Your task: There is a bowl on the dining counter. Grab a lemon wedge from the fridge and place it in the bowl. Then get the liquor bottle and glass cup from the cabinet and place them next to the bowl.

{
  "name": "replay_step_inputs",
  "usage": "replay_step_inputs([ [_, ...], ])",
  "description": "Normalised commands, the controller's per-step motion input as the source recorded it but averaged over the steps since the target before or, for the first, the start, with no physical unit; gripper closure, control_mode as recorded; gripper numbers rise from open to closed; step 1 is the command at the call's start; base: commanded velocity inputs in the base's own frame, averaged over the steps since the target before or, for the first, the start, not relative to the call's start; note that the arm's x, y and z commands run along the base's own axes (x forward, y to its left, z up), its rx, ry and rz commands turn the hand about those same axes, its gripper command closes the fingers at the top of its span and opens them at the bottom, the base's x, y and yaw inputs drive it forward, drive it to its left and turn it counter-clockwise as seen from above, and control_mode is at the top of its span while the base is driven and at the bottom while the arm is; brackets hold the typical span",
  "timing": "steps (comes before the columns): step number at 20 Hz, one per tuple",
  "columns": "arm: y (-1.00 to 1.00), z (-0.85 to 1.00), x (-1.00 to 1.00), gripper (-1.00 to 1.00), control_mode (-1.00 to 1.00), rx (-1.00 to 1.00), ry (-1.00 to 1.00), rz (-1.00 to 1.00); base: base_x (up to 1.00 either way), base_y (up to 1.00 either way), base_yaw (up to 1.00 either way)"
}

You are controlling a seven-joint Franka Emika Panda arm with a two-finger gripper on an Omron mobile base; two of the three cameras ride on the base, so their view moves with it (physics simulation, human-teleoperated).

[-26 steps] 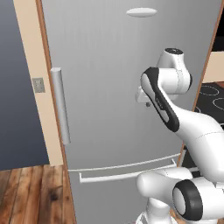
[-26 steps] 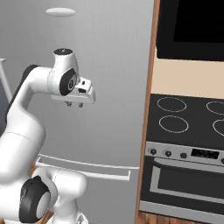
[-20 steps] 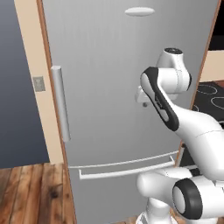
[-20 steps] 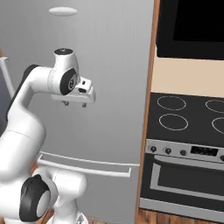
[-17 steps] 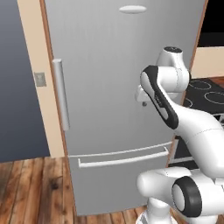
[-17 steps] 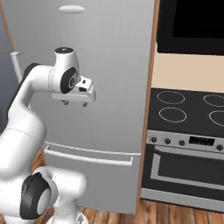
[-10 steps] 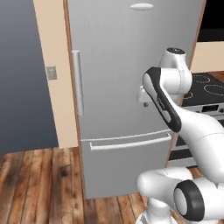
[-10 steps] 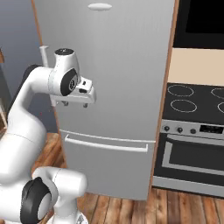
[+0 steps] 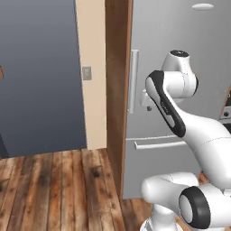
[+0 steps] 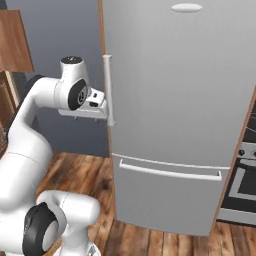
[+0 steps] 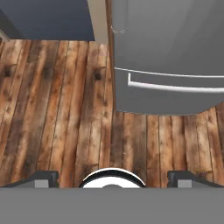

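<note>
The grey fridge (image 9: pixel 180 54) (image 10: pixel 185 100) stands shut, with a vertical door handle (image 9: pixel 132 81) (image 10: pixel 107 90) and a lower drawer handle (image 10: pixel 170 172) (image 11: pixel 175 85). My gripper (image 9: pixel 146 104) (image 10: pixel 82 115) hangs at mid height just in front of the door handle and points down at the floor. In the hand view my gripper (image 11: pixel 113 178) is open: its fingertips (image 11: pixel 43 177) stand far apart with nothing between them. The bowl, lemon wedge, liquor bottle and glass cup are out of view.
A wooden side panel (image 9: pixel 116 90) frames the fridge's left edge. Beside it is a beige wall strip with a switch (image 9: pixel 86 73), then a dark blue wall (image 9: pixel 40 76). Plank floor (image 11: pixel 57 109) spreads to the left. A stove (image 10: pixel 245 185) stands right of the fridge.
The whole picture has shifted: the base has moved, so the fridge now sits further right in both base views and the stove is nearly out. The arm keeps its pose.
</note>
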Motion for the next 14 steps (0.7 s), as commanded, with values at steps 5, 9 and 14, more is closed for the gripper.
replay_step_inputs([
  [5, 0.0, 0.0, 0.0, -1.0, 1.0, 0.0, 0.0, 0.0, 0.21, 0.43, -0.02],
  [9, 0.0, 0.0, 0.0, -1.0, 1.0, 0.0, 0.0, 0.0, 0.47, 0.12, -0.09],
  [14, 0.0, 0.0, 0.0, -1.0, 1.0, 0.0, 0.0, 0.0, 0.52, 0.17, -0.17],
])
